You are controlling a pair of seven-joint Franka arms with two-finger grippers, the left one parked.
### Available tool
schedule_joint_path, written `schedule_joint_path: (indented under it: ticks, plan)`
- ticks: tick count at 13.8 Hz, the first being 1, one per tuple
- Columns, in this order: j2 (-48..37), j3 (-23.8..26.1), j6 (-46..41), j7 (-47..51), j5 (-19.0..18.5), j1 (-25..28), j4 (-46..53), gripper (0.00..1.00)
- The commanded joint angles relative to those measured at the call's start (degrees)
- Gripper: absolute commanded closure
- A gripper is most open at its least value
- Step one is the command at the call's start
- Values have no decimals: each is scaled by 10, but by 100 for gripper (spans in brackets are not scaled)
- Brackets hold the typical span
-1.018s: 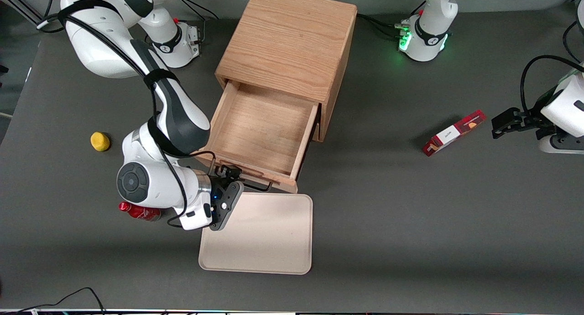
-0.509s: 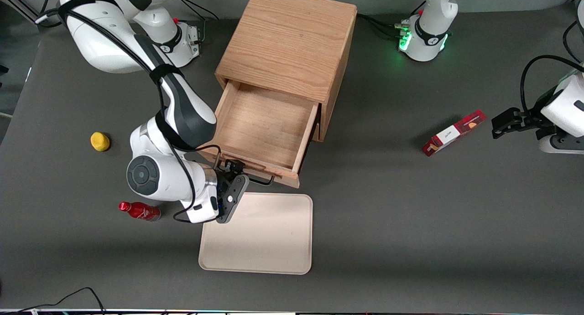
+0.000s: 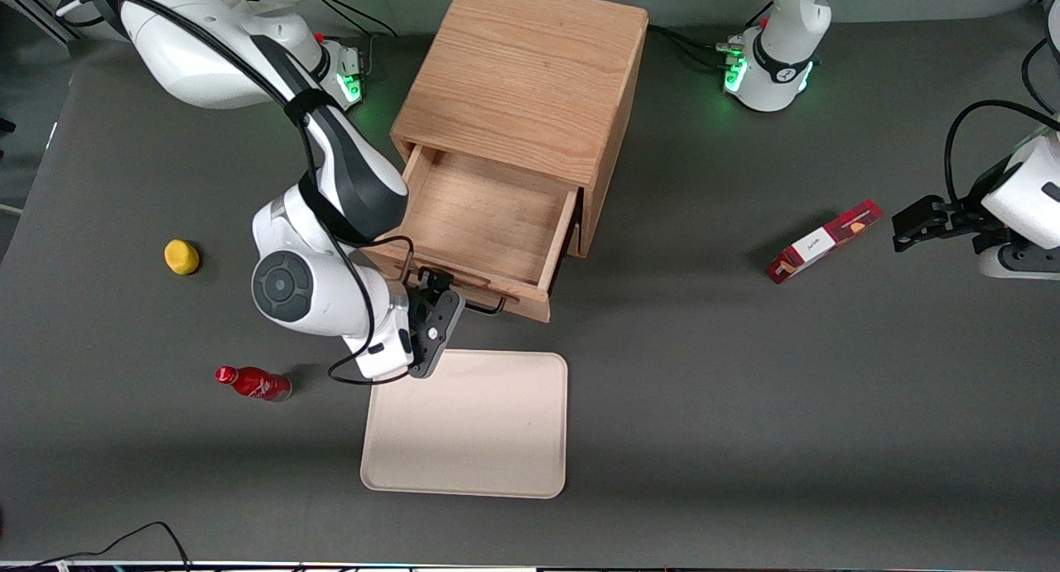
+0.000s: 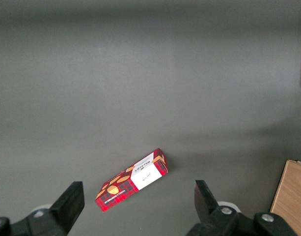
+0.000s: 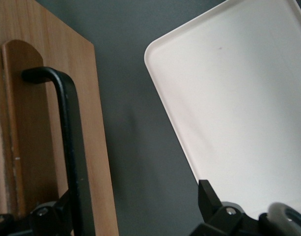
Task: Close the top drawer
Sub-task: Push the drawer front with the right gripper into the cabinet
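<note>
Oak top drawer (image 3: 484,224) half out of cabinet (image 3: 522,84). End effector (image 3: 436,295) against drawer front, nearer front camera, spread wide around black handle (image 5: 71,147). Push path: straight into cabinet, away from tray (image 3: 468,427).

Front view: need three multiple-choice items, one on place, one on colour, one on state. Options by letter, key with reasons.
1. Where is the end effector?
A. at the top drawer's front, by its black handle
B. over the yellow object
C. above the snack box

2. What colour is the bottle lying on the table?
A. green
B. red
C. blue

3. What state is the top drawer in?
A. fully shut
B. pulled out, nothing inside
C. pulled out, holding the bottle

Key:
1 A: the end effector sits against the drawer front beside the handle, just farther from the camera than the tray.
2 B: it is red with a red cap.
3 B: the bare wooden floor shows, projecting from the cabinet.
</note>
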Motion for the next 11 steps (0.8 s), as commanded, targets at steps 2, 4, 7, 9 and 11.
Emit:
schedule_joint_path:
  ticks: [2,4,7,9,11]
  plan:
    - [-55,-4,32,16,0,10,-80,0]
    - [-66,-1,32,25,0,15,-91,0]
    - [-85,0,32,27,1,20,-112,0]
    - [-100,0,32,28,3,28,-127,0]
    - [-114,2,31,28,3,28,-145,0]
